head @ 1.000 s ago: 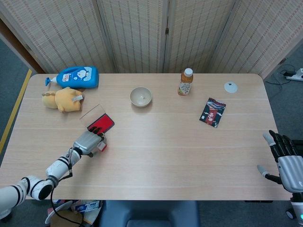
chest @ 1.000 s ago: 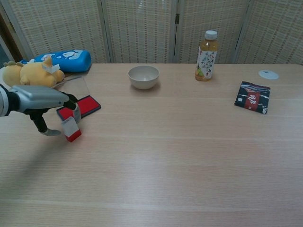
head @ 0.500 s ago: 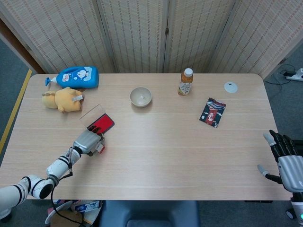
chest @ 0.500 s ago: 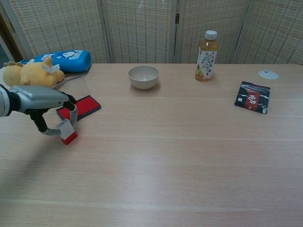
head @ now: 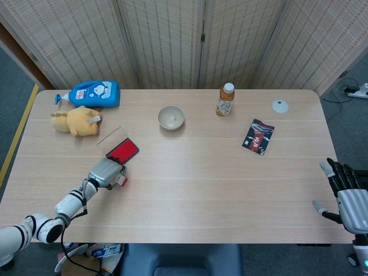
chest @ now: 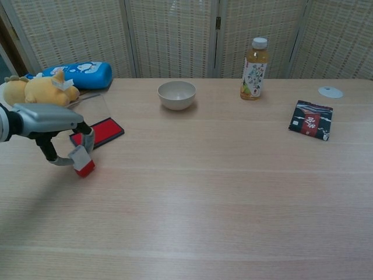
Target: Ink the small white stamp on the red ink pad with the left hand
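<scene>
The grey left hand [chest: 55, 131] pinches the small white stamp with a red base [chest: 81, 161] between thumb and finger, tilted, its red end low over the light wooden table [chest: 221, 186] just in front of the open red ink pad in a black case [chest: 98, 132]. The stamp looks lifted or barely grazing the wood; cannot tell which. Inking not done yet.

To do the step well: level the stamp so its face is flat, carry it up and over the pad's near edge, set it down on the red felt, not on the black rim, and press straight without sliding. The pad's clear lid [chest: 92, 107] stands open at the far side, so approach from the front and keep the fingers low enough to miss it.

Nearby: a yellow plush toy [chest: 39, 88] and a blue plastic bottle lying on its side [chest: 81, 73] just behind the pad; a careless overshoot could knock them. Well apart: a cream ceramic bowl [chest: 176, 94], a tea bottle with white cap [chest: 254, 62], a dark snack packet [chest: 310, 119], a small white disc [chest: 330, 91].

The black right hand [head: 344, 190] waits off the table's edge, fingers spread, holding nothing.
</scene>
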Tool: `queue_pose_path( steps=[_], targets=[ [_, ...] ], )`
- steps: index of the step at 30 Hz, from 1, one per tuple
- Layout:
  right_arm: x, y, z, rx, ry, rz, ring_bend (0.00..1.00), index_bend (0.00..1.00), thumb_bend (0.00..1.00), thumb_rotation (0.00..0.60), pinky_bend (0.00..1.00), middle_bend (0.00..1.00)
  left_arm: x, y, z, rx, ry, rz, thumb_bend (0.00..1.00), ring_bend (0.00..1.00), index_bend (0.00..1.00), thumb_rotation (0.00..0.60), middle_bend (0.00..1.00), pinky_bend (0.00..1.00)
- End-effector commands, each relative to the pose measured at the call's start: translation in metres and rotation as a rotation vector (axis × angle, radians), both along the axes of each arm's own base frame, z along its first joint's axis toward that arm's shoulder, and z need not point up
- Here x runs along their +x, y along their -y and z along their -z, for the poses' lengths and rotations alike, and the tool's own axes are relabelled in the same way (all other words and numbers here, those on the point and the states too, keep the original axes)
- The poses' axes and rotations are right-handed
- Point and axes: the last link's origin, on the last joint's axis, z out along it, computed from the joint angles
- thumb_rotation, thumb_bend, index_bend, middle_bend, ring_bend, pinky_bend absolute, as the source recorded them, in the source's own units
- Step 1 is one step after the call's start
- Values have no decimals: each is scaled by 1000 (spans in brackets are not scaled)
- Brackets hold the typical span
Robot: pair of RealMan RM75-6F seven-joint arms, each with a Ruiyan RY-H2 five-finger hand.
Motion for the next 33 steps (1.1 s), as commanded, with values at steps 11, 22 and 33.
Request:
queue_pose_path(
  steps=[11, 22, 33],
  targets=[
    [-5, 6, -6, -14, 17, 30, 0, 0, 212, 600, 0, 0, 28, -15, -14, -14, -28, 48, 328, 238, 511, 600, 419, 296],
    [-10, 12, -12, -47, 28, 64, 0, 0, 212, 600, 0, 0, 51, -45, -12, -56, -82, 74, 328, 262, 530, 600, 445, 394],
    [-17, 21, -15, -56, 34, 104, 0, 0, 212, 600, 0, 0, 55, -66, -7, -69, -70, 64, 328, 262, 533, 600, 445, 408]
  ],
)
